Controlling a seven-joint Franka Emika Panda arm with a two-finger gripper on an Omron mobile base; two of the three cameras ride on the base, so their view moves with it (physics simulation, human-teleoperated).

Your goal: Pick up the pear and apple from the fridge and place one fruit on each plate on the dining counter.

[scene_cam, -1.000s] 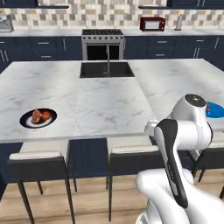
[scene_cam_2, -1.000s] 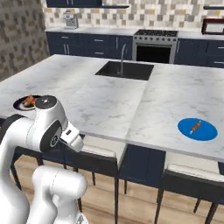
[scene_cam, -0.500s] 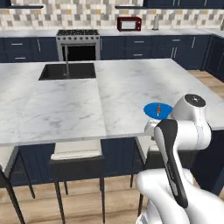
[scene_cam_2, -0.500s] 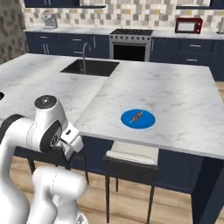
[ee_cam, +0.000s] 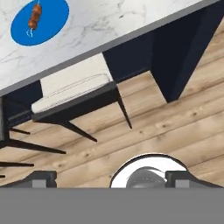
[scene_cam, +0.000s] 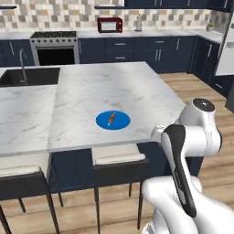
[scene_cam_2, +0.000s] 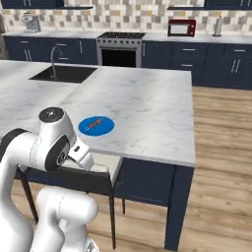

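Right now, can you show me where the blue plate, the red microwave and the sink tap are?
blue plate (scene_cam: 119,123): left base view, on its bare right rim.
red microwave (scene_cam_2: 181,28): right base view, on its front door.
sink tap (scene_cam_2: 52,61): right base view, on its upright neck.

I see a wood plank floor (scene_cam_2: 216,162), navy cabinets (scene_cam: 137,48) along the far wall beneath a mosaic tile backsplash (scene_cam_2: 147,12), a steel range (scene_cam: 55,50), a red microwave (scene_cam_2: 181,27), and cushioned stools (scene_cam: 119,167)
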